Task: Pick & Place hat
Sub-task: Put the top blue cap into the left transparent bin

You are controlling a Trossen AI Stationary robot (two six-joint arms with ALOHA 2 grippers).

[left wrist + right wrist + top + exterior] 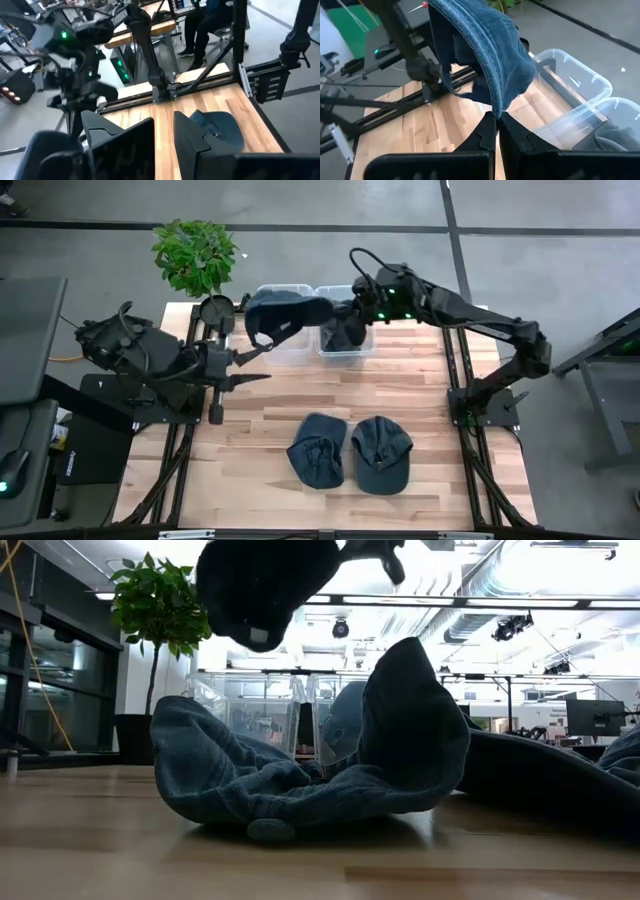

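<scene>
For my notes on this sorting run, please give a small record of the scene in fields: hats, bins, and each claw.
held hat: dark blue hat hanging from the right claw, above the left bin
right claw: shut on the hat's edge
left claw: shut, empty, over the table's left side
right bin: holds one hat
hats on table: two, side by side at the front

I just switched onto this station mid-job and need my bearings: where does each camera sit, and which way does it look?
High view: overhead, straight down on the table; both arms show, right tool holding a hat above the clear bins.
Low view: table height, looking level across two hats into the room.
Left wrist view: past the left tool over the table.
Right wrist view: past the right tool, shut on the hat, bins beyond.
The high and right wrist views share hat and bins.
</scene>
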